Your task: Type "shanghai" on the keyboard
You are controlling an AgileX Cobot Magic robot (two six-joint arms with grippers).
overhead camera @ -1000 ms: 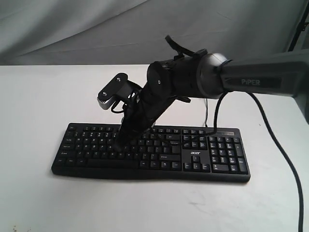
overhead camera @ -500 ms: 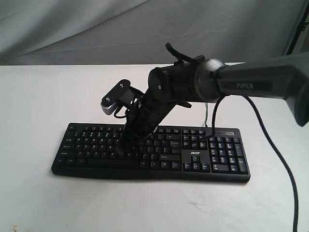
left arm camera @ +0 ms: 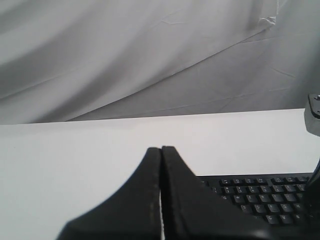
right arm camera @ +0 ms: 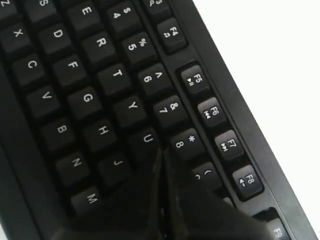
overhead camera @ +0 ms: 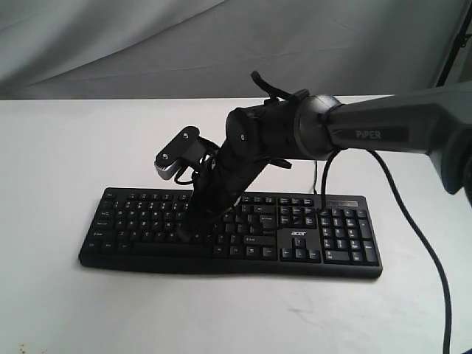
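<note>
The black keyboard (overhead camera: 332,236) with white lettering lies flat on the white table (overhead camera: 59,147). My right gripper (overhead camera: 182,231) reaches across from the right, shut with nothing in it, its tip down on the left-middle letter keys. In the right wrist view the shut tip (right arm camera: 162,150) sits between the U key (right arm camera: 146,138) and the 8 key (right arm camera: 183,141), hiding the key under it. Whether that key is pressed cannot be told. My left gripper (left arm camera: 161,148) is shut and empty, held above the table short of the keyboard's corner (left arm camera: 260,195). It is outside the exterior view.
The keyboard's thin cable (overhead camera: 316,173) runs back behind the right arm. That arm's own black cable (overhead camera: 435,251) hangs over the table's right side. A grey cloth backdrop (overhead camera: 147,44) stands behind the table. The right wrist camera (overhead camera: 174,153) juts out above the keys.
The right arm has shifted slightly to the right and dipped lower, bringing its shut tip closer onto the keys. The keyboard has not moved.
</note>
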